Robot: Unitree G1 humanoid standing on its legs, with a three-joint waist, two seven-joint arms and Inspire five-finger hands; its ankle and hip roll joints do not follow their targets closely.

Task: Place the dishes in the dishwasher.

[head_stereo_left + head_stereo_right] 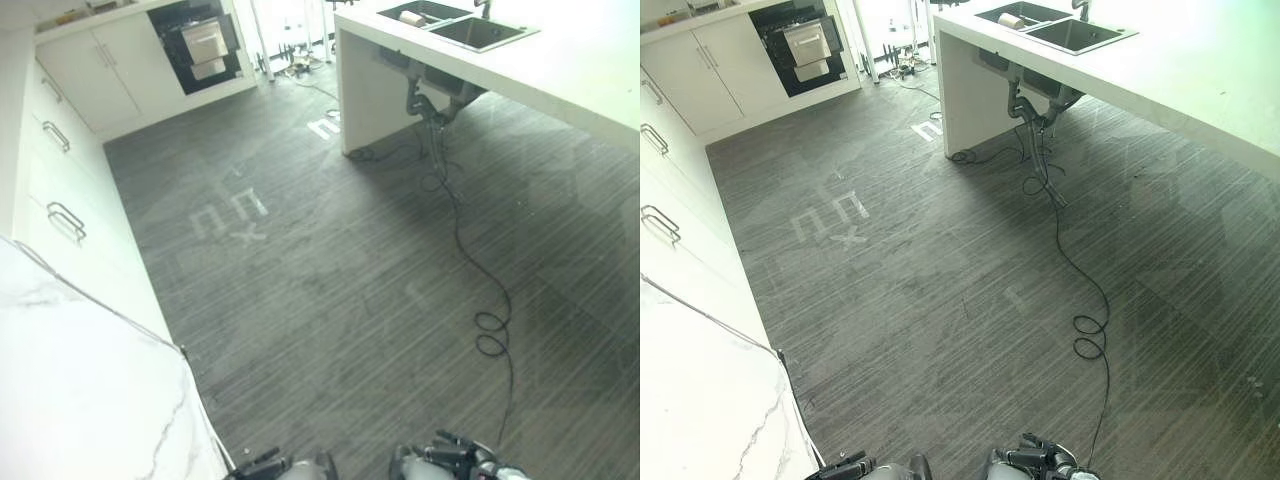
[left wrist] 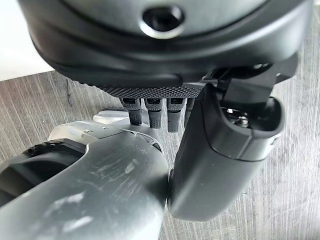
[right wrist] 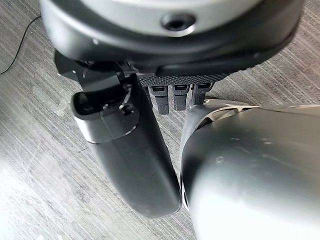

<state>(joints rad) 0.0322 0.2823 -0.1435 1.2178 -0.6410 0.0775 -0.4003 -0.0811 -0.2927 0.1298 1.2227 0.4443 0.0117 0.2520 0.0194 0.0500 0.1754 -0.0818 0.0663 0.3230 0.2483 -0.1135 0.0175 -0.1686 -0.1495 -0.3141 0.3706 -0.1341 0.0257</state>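
The dishwasher [image 1: 200,45] stands open in the white cabinet run at the far end of the room, a pale rack or drawer showing in its dark opening. A small round dish or cup [image 1: 412,17] lies in the left basin of the sink [image 1: 480,33] on the white island. My left hand [image 2: 155,112] hangs low at my side, its fingers straight and its thumb [image 2: 220,155] apart, holding nothing. My right hand [image 3: 175,97] hangs the same way, with its thumb [image 3: 130,155] straight and nothing in it. Both hands lie far from the sink and the dishwasher.
A white marble counter [image 1: 80,390] runs along my left, with drawers and metal handles [image 1: 65,220] beyond it. The white island [image 1: 560,70] fills the far right. Wide grey striped floor [image 1: 320,270] lies between them, with pale tape marks [image 1: 230,215].
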